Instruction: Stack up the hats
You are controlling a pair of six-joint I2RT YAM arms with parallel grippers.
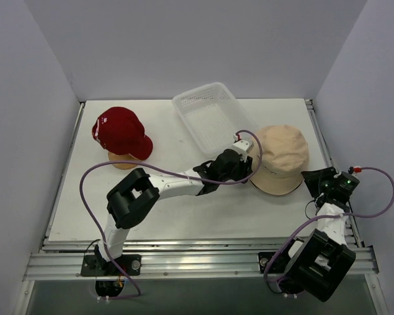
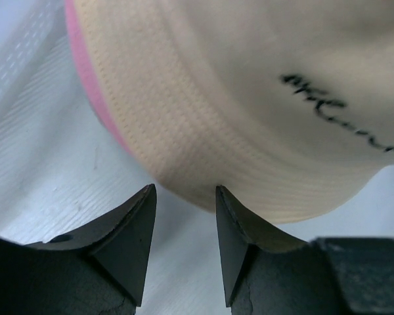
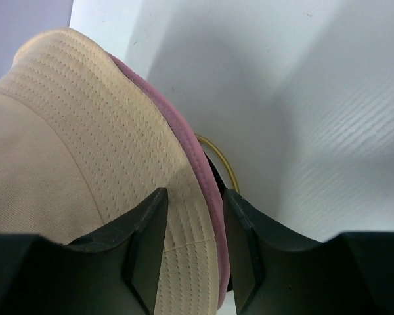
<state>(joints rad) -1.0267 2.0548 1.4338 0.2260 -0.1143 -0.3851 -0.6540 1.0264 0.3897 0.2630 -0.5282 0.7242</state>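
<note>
A tan bucket hat (image 1: 282,156) lies right of the table's middle, on top of a pink hat whose brim edge (image 3: 200,157) peeks out beneath it. In the left wrist view the same pink brim (image 2: 92,85) shows under the tan hat (image 2: 249,98). A red cap with white marks (image 1: 121,130) sits on a wooden stand at the back left. My left gripper (image 1: 251,165) (image 2: 184,190) is open at the tan hat's left brim, with bare table between its fingers. My right gripper (image 1: 310,177) (image 3: 194,193) is open at the stacked tan and pink brims at the hat's right side.
A white mesh basket (image 1: 209,115) lies tilted at the back centre, just behind my left arm. A thin yellow-edged dark rim (image 3: 226,167) shows under the pink brim. Grey walls close in the table on both sides and at the back.
</note>
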